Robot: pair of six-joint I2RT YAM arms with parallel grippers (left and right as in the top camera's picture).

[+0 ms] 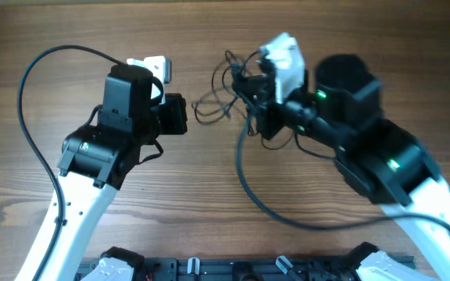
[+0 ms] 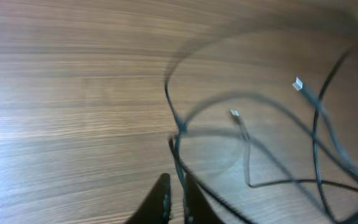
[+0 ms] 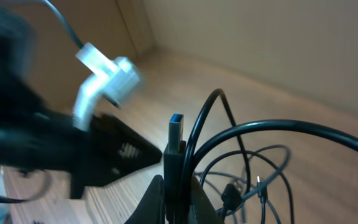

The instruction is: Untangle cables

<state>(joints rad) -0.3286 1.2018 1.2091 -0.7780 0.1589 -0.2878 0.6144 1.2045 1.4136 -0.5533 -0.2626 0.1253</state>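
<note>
The cables (image 1: 209, 105) are thin black cords hanging in loose tangled loops above the wooden table between my two arms. My left gripper (image 1: 184, 115) is at the left end of the tangle. In the left wrist view it (image 2: 178, 199) is nearly shut and empty, with the thin strands beyond its fingers; two small plug ends (image 2: 298, 83) (image 2: 234, 114) lie beyond. My right gripper (image 1: 244, 92) is over the right side of the tangle. In its wrist view it (image 3: 178, 196) is shut on a black USB plug (image 3: 177, 140) with a blue insert, and thin loops (image 3: 272, 147) hang behind.
Thick black arm wires (image 1: 244, 179) curve over the table: one on the left (image 1: 22, 101), one under the right arm. A black rail (image 1: 248, 269) runs along the near edge. The left arm (image 3: 42, 143) shows blurred close by in the right wrist view.
</note>
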